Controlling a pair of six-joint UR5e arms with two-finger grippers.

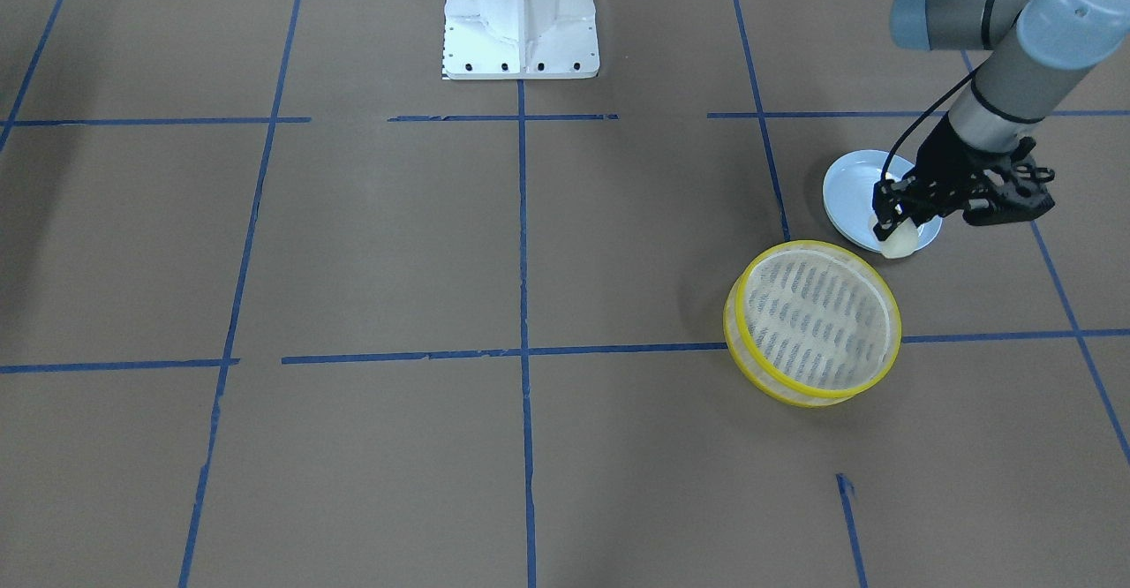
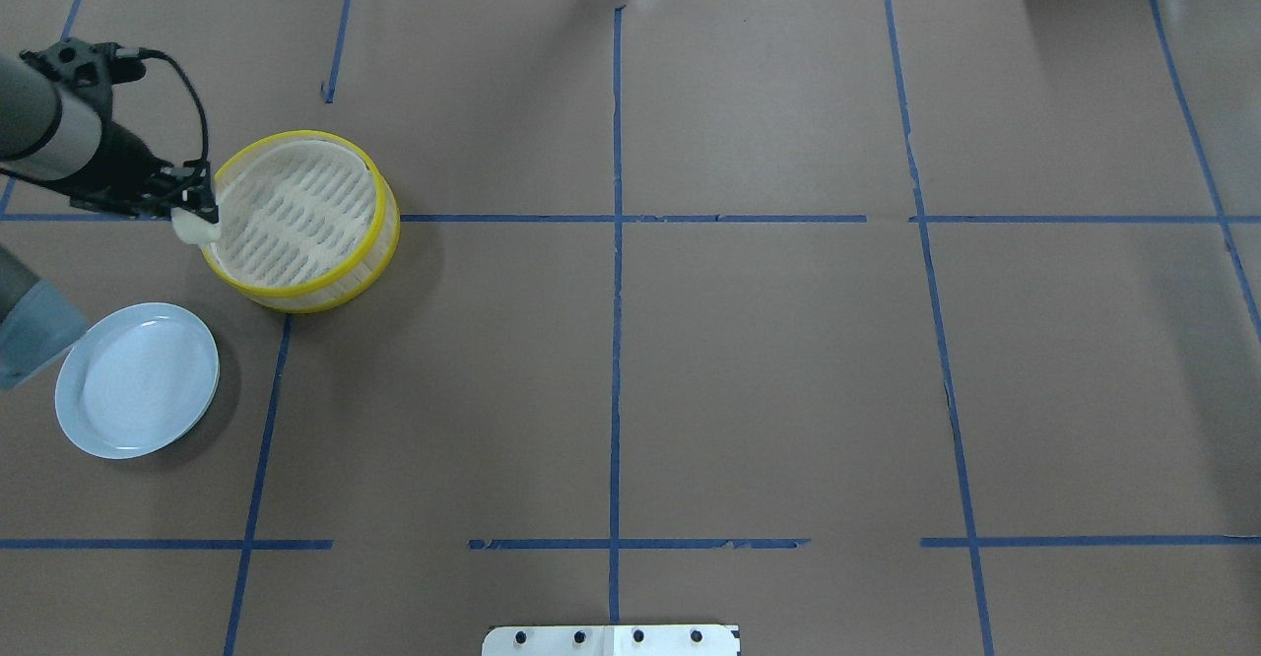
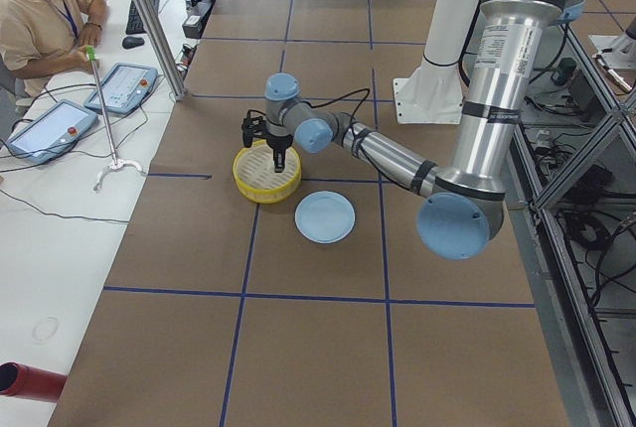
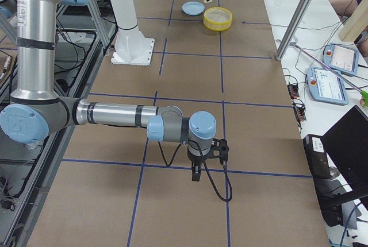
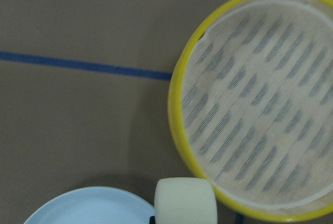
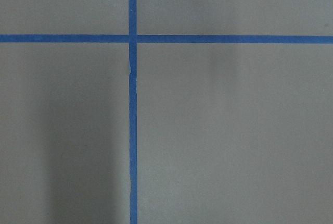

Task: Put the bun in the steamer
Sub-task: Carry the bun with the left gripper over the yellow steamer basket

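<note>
The brown paper-covered tabletop (image 2: pixel 749 370) is marked into large squares by blue tape lines (image 2: pixel 616 341). A round, shallow steamer basket with yellow rims (image 2: pixel 366 267) sits across one tape line, with a pale blue round plate (image 2: pixel 138 380) near it but apart. The white metal robot base (image 1: pixel 521 14) stands at the tabletop's edge.

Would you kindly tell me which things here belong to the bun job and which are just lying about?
Job in hand: bun, held in the left gripper; steamer, empty; pale blue plate, bare.
Lying about: nothing on the brown tabletop.
</note>
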